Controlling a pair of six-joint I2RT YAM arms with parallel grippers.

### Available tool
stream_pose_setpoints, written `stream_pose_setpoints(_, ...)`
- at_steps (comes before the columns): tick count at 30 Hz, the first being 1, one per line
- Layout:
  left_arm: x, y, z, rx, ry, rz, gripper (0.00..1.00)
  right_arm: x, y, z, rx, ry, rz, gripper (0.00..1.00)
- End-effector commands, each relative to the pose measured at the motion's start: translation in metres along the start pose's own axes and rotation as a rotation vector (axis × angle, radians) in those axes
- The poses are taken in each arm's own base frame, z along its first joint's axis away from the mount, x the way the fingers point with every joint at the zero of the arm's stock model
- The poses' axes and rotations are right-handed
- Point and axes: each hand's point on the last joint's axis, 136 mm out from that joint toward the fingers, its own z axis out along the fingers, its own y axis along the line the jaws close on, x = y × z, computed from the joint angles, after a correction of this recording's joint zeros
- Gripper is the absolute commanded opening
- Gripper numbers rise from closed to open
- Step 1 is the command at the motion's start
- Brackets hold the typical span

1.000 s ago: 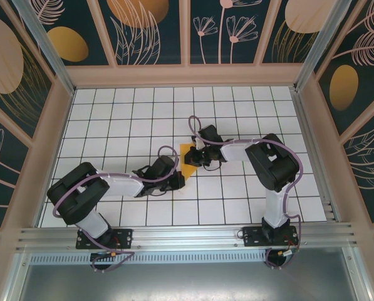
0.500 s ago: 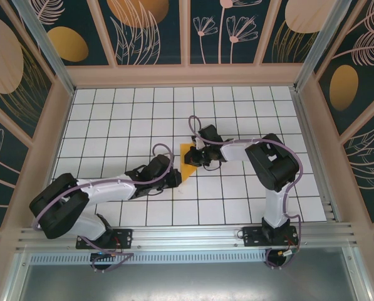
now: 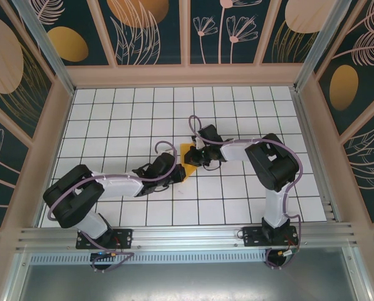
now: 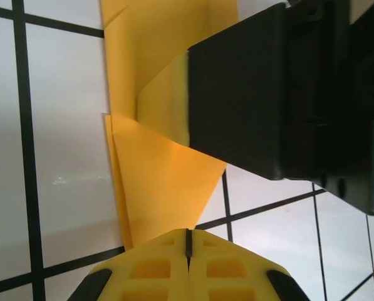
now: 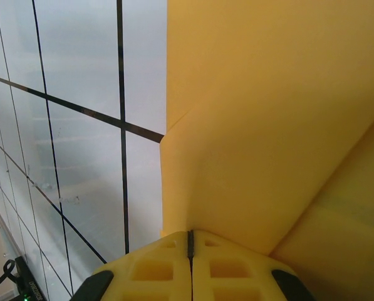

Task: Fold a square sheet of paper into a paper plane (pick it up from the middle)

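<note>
Left wrist view shows the paper (image 4: 155,182), part-folded, lying flat on the table (image 4: 61,157) between the arms. Both the left gripper (image 4: 188,243) and right gripper (image 5: 190,244) are fully closed, tips against it (no clear pinch). Thin, limp and easily creased, so grip a stiffer folded edge.

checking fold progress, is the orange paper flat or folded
Folded, partway. The orange paper shows overlapping layers and slanted creases in the left wrist view.
</note>
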Motion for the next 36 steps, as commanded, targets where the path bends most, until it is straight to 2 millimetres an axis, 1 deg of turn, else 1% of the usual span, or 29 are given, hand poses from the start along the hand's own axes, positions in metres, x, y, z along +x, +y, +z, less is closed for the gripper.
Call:
stream_pose_setpoints(1,-0.016,-0.006,0.007,0.018,-0.056,-0.024,0.06,0.013,-0.043,0.010,0.134,0.030,0.073,0.08)
stream_pose_setpoints(3,-0.013,-0.002,0.011,0.006,-0.047,-0.026,0.05,0.012,-0.041,0.010,0.126,0.027,0.070,0.08)
stream_pose_setpoints(6,-0.008,0.005,0.016,-0.009,-0.026,-0.030,0.04,0.007,-0.032,0.005,0.104,0.013,0.053,0.09)
stream_pose_setpoints(9,0.000,0.008,0.018,-0.006,0.002,-0.030,0.03,-0.004,-0.015,-0.003,0.067,-0.015,0.020,0.09)
stream_pose_setpoints(12,0.008,0.012,0.021,-0.012,0.034,-0.025,0.03,-0.018,0.007,-0.017,0.029,-0.056,-0.025,0.09)
stream_pose_setpoints(14,0.011,0.015,0.021,-0.021,0.049,-0.024,0.03,-0.023,0.017,-0.025,0.011,-0.074,-0.048,0.09)
stream_pose_setpoints(16,0.015,0.018,0.021,-0.029,0.059,-0.023,0.02,-0.022,0.021,-0.030,0.003,-0.082,-0.052,0.09)
stream_pose_setpoints(19,0.017,0.021,0.021,-0.036,0.064,-0.025,0.01,-0.010,0.015,-0.029,0.002,-0.062,-0.037,0.08)
stream_pose_setpoints(24,0.017,0.021,0.021,-0.037,0.068,-0.025,0.01,0.009,0.005,-0.019,0.007,-0.009,-0.024,0.07)
stream_pose_setpoints(30,0.015,0.018,0.020,-0.030,0.062,-0.024,0.01,0.022,-0.004,-0.005,0.015,0.048,-0.013,0.06)
stream_pose_setpoints(33,0.010,0.012,0.019,-0.013,0.050,-0.024,0.01,0.026,-0.013,-0.001,0.034,0.063,0.001,0.05)
stream_pose_setpoints(36,-0.001,-0.003,0.014,0.034,0.017,-0.024,0.04,0.026,-0.019,0.001,0.057,0.063,0.013,0.05)
